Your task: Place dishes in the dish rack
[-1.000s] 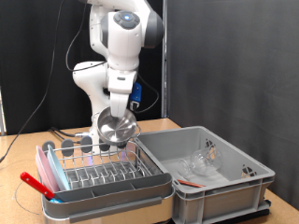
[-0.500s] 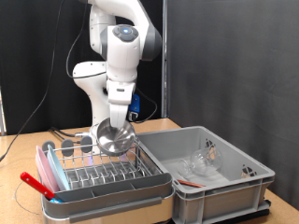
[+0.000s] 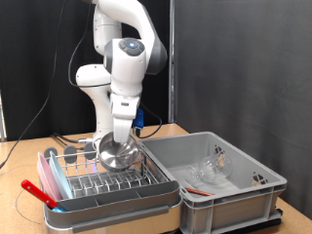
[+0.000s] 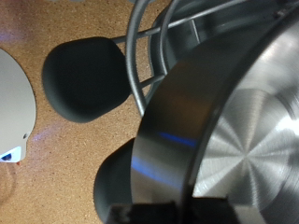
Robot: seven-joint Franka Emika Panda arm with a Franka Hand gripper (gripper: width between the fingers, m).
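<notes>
My gripper [image 3: 119,137] is shut on the rim of the shiny round steel bowl [image 3: 118,152] and holds it tilted, low over the far end of the dish rack [image 3: 102,179]. The rack is a silver wire rack in a grey tray with pink and light blue plates at its left edge. In the wrist view the steel bowl [image 4: 229,126] fills most of the picture, with the rack's wires [image 4: 149,47] right behind it. Clear glass pieces [image 3: 207,169] lie in the grey plastic bin [image 3: 252,187].
The deep grey bin stands at the exterior view's right of the rack on a wooden table [image 3: 162,131]. A red utensil [image 3: 35,190] sticks out at the rack's near left. Two black rounded holders are fixed to the rack's wires, and my white base stands on the table beside the rack.
The arm has moved down and a little to the exterior view's left, bringing the bowl from above the rack to just over its far end.
</notes>
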